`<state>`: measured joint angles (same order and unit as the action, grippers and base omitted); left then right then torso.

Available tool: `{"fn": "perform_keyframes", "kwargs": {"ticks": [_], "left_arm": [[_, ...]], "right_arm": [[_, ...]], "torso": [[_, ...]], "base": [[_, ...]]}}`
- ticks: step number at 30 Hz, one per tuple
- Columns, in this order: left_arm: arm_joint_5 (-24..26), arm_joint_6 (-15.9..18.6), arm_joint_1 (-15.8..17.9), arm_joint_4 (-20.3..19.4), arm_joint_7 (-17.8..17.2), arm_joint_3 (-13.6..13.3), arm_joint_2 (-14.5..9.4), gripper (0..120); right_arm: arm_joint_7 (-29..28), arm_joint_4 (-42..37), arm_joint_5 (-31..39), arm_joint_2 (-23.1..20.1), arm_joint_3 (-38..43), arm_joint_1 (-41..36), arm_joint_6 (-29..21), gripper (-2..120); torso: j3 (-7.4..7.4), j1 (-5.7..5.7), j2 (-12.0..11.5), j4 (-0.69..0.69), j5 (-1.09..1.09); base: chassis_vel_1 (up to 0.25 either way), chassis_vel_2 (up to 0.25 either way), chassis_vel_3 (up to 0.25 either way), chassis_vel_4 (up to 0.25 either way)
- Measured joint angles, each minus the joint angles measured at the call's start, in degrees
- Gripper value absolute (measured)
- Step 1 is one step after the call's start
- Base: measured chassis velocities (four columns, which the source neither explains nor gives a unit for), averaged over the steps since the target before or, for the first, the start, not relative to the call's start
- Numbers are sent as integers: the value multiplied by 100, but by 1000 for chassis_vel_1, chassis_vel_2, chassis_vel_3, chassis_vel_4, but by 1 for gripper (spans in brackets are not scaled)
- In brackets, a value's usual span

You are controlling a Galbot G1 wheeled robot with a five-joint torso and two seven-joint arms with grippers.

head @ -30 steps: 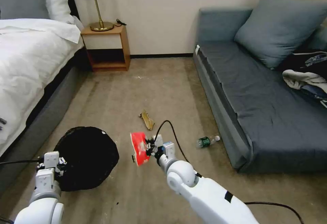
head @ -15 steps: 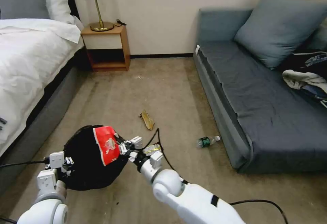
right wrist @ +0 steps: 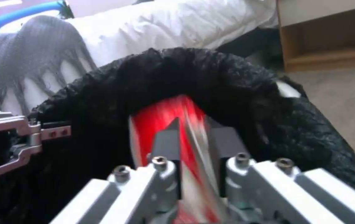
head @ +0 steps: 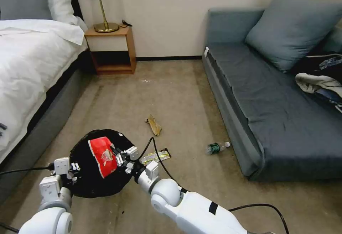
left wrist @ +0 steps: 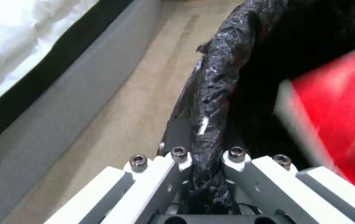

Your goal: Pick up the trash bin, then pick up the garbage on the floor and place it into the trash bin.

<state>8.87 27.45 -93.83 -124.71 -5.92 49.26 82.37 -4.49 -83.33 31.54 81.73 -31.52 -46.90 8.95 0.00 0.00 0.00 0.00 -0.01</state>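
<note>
The trash bin (head: 85, 177), lined with a black bag, hangs low at the left. My left gripper (head: 73, 168) is shut on its rim (left wrist: 210, 102). Above the bin's mouth my right gripper (head: 115, 157) is opening to let go of a crumpled red-and-white wrapper (head: 102, 155), seen between the fingers (right wrist: 167, 141) in the right wrist view, with the wrapper (right wrist: 165, 118) over the black liner (right wrist: 210, 71). On the carpet lie a yellow-silver snack wrapper (head: 156, 155), a crumpled brown wrapper (head: 154, 125) and a small green-labelled bottle (head: 216, 147).
A bed (head: 32, 66) runs along the left and a grey sofa (head: 270, 102) with a pillow and a clothes heap (head: 320, 79) along the right. A wooden nightstand (head: 112, 50) with a lamp stands at the far wall. Open carpet lies between them.
My right gripper has carried the red-and-white wrapper leftward from mid-floor to above the bin's opening. The yellow-silver wrapper beneath it has come into sight. The bin shifted slightly right.
</note>
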Motion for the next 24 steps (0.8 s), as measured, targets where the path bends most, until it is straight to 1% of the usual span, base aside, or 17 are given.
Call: {"fn": "perform_keyframes", "kwargs": {"ticks": [4, 5, 6, 8, 9, 10, 12, 13, 14, 16, 17, 18, 19, 21, 22, 23, 24], "left_arm": [[-11, 3, 15, 0, 1, -7, 25, 3], [-11, 3, 15, 0, 1, -7, 25, 3], [-13, 5, 16, 0, 2, -6, 27, 3], [-15, 5, 25, 0, 2, 15, 32, 3], [-15, 5, 29, 1, 2, 23, 31, 3], [-15, 5, 29, 1, 2, 23, 31, 3], [-50, -5, 64, 62, 1, 89, -33, 3], [-72, -14, 78, 94, -3, 112, -72, 3], [-72, -14, 78, 94, -3, 112, -72, 3], [-207, -78, 128, 224, -9, 152, -156, 3], [-331, -151, 162, 325, -10, 172, -192, 3], [-331, -151, 162, 325, -10, 172, -192, 3], [-437, -235, 204, 448, -18, 202, -238, 3], [-443, -264, 262, 593, -23, 238, -315, 3], [-429, -274, 282, 647, -22, 245, -346, 3], [-429, -274, 282, 647, -22, 245, -346, 3], [-421, -280, 299, 689, -22, 255, -373, 3]], "right_arm": [[-39, -18, -33, -35, 44, -58, -18, 37], [-39, -18, -33, -35, 44, -58, -18, 37], [-40, -30, -40, -45, 60, -69, -18, 40], [-27, -122, -64, -109, 150, -108, -14, 50], [-21, -152, -66, -130, 179, -114, -9, 54], [-21, -152, -66, -130, 179, -114, -9, 54], [-17, -369, -111, -305, 371, -148, 77, 66], [-144, -451, -221, -396, 436, -168, 85, 71], [-144, -451, -221, -396, 436, -168, 85, 71], [-620, -629, -495, -655, 534, -256, 107, 81], [-716, -710, -543, -782, 590, -325, 111, 83], [-716, -710, -543, -782, 590, -325, 111, 83], [-735, -813, -606, -954, 681, -449, 110, 88], [-653, -951, -841, -1198, 892, -721, 110, 97], [-587, -1003, -1008, -1299, 1046, -871, 111, 99], [-587, -1003, -1008, -1299, 1046, -871, 111, 99], [-538, -1038, -1203, -1385, 1230, -1013, 110, 99]], "torso": [[0, 0, 0, -1, 0], [0, 0, 0, -1, 0], [0, 0, 0, -1, 0], [0, 0, 0, 0, 0], [0, 0, 0, 0, 0], [0, 0, 0, 0, 0], [0, 0, 0, 0, 1], [0, 0, 0, 0, 1], [0, 0, 0, 0, 1], [0, 0, 0, 0, 1], [0, 0, 0, 0, 2], [0, 0, 0, 0, 2], [0, 0, 0, -1, 2], [0, 0, 0, -1, 2], [0, 0, 0, -1, 1], [0, 0, 0, -1, 1], [0, 0, 0, -2, 1]], "base": [[0, 0, 0, 0], [0, 0, 0, 0], [0, 0, 0, 0], [0, 0, 0, 0], [0, 0, 0, 0], [0, 0, 0, 0], [0, 0, 0, 0], [0, 0, 0, 0], [0, 0, 0, 0], [0, 0, 0, 0], [0, 0, 0, 0], [0, 0, 0, 0], [0, 0, 0, 0], [0, 0, 0, 0], [0, 0, 0, 0], [0, 0, 0, 0], [0, 0, 0, 0]]}}
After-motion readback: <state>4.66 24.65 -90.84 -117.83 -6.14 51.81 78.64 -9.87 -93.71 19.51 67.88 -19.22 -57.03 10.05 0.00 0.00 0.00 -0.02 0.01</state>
